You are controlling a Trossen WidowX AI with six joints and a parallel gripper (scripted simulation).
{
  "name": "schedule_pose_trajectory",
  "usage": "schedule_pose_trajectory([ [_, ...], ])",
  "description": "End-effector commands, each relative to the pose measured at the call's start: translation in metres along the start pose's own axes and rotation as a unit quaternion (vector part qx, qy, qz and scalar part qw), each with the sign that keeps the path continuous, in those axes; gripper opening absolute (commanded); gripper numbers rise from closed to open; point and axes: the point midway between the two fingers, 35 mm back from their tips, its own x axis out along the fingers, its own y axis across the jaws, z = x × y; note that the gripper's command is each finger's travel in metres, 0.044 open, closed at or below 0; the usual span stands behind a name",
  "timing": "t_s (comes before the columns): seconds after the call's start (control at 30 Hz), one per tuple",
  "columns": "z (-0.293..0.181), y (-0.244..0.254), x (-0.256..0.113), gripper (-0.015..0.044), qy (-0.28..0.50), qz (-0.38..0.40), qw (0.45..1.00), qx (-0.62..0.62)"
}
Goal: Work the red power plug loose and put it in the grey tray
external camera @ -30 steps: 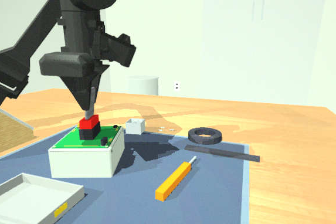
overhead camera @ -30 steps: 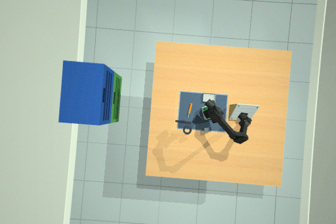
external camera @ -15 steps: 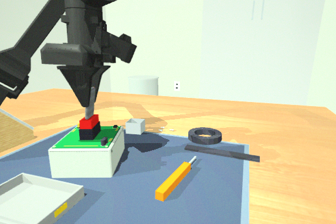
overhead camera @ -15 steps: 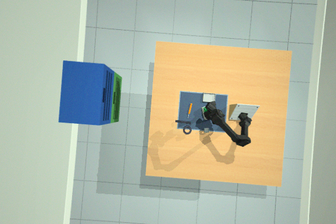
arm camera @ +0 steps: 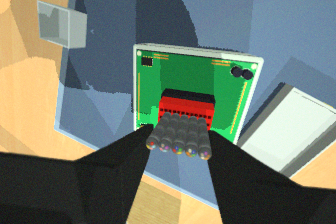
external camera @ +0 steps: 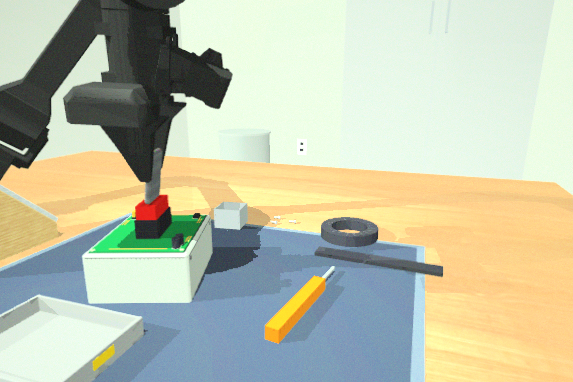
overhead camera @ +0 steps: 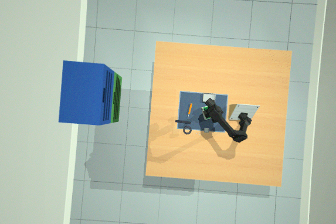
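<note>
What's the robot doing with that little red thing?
The robot's gripper is shut on the bundle of grey wires that comes out of the red plug. The plug is in its black socket on the green circuit board. It is meant to be worked loose and put in the grey tray. That tray has no plug in it yet. An orange-handled tool lies on the blue mat.

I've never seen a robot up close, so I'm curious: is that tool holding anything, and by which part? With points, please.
Yes, the red plug [external camera: 150,210] [arm camera: 186,106], by its grey wires [external camera: 152,191] [arm camera: 179,135], just above the red body.
</note>
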Motion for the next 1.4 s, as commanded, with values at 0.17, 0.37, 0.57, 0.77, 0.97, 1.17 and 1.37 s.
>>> schedule_pose_trajectory([
  [0.17, -0.002, 0.001, -0.019, 0.0, -0.021, -0.037, 0.999, 0.007],
  [0.37, -0.001, 0.015, -0.02, 0.0, -0.021, -0.116, 0.993, 0.009],
  [0.57, -0.002, 0.013, -0.022, 0.0, -0.021, -0.102, 0.995, 0.008],
  [0.77, -0.002, -0.002, -0.024, 0.0, -0.021, -0.017, 1.0, 0.006],
  [0.97, -0.002, -0.006, -0.026, 0.0, -0.021, 0.008, 1.0, 0.006],
  [1.17, -0.002, 0.005, -0.027, 0.0, -0.021, -0.056, 0.998, 0.007],
  [1.37, -0.002, 0.006, -0.035, 0.0, -0.021, -0.056, 0.998, 0.007],
])
